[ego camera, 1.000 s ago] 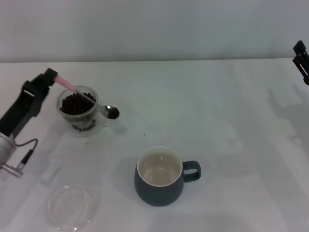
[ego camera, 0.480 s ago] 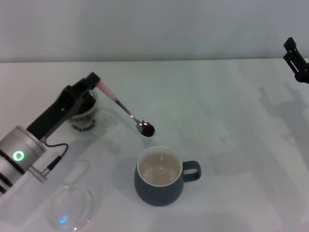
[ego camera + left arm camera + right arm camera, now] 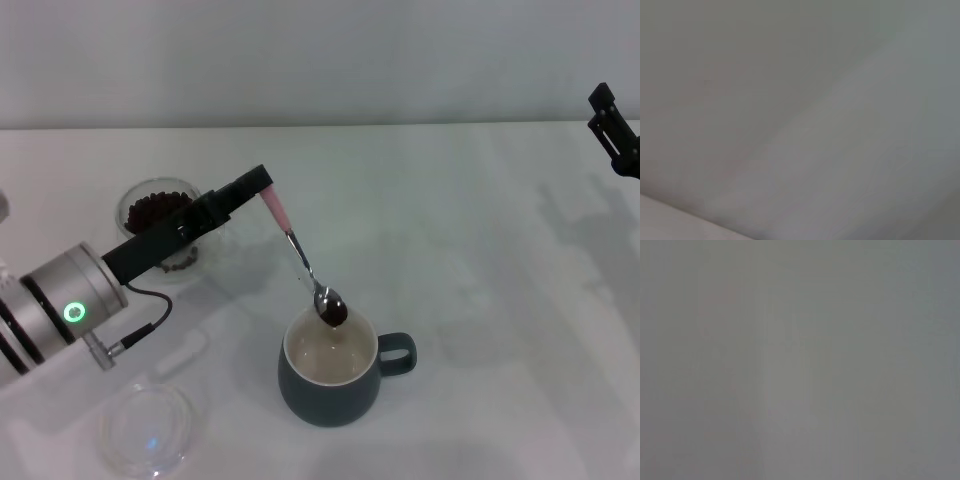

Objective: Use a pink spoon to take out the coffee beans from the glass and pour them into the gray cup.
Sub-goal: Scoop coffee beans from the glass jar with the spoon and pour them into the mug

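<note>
A: Since the earlier frame the left tool (image 3: pixel 262 184) has swung away from the glass (image 3: pixel 160 226) and out over the tabletop (image 3: pixel 480 230), carrying the pink spoon (image 3: pixel 300 256) with it. The loaded bowl, which hung short of the gray cup (image 3: pixel 331 365), now sits over the cup's far rim.

B: And the tool's state?

A: Clenched on the tip of the pink handle. The spoon's long axis runs from the tool down and toward the robot's right, bowl lowest, with a small dark clump of coffee beans (image 3: pixel 335 313) in it.

B: So where does the cup lie from the tool?

A: Below it and toward the robot, directly under the bowl end. The cream inside looks empty of beans. The glass with the rest of the beans stands behind the tool, on the arm's side.

B: What does the next move turn on?

A: Probably a roll about that long axis, so the beans tip inward. The bowl is close to the rim, so a spill outside is a fair risk.

B: The right tool (image 3: pixel 616 125)?

A: Parked well apart at the far right edge; it is open. Near the left arm a clear glass dish (image 3: pixel 148 432) lies unused.
</note>
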Tool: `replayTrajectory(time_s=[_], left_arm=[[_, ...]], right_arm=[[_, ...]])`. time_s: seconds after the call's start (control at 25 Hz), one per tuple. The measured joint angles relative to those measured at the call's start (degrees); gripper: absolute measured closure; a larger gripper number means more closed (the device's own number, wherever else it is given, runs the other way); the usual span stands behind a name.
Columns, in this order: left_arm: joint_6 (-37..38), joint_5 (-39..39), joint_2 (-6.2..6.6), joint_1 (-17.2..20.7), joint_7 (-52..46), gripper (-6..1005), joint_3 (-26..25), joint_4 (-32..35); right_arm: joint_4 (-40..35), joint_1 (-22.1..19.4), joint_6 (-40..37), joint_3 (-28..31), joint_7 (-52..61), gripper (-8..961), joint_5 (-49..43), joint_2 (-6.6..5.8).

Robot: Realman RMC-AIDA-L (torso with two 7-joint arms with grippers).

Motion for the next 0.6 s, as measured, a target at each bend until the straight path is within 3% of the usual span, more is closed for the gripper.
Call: replayTrajectory(time_s=[0.36, 0.6], left_arm=[[-5.12, 4.9, 0.16, -2.02, 11.02, 863, 0.25, 4.58], [-10.6, 5.47, 0.02, -3.02, 17.74, 863, 5.53, 6.92]], right_arm=[[0.09, 0.22, 0.35, 0.48, 0.06, 137, 0.13, 0.03], [0.05, 0.53, 0.38, 0.53, 0.07, 137, 0.43, 0.1]])
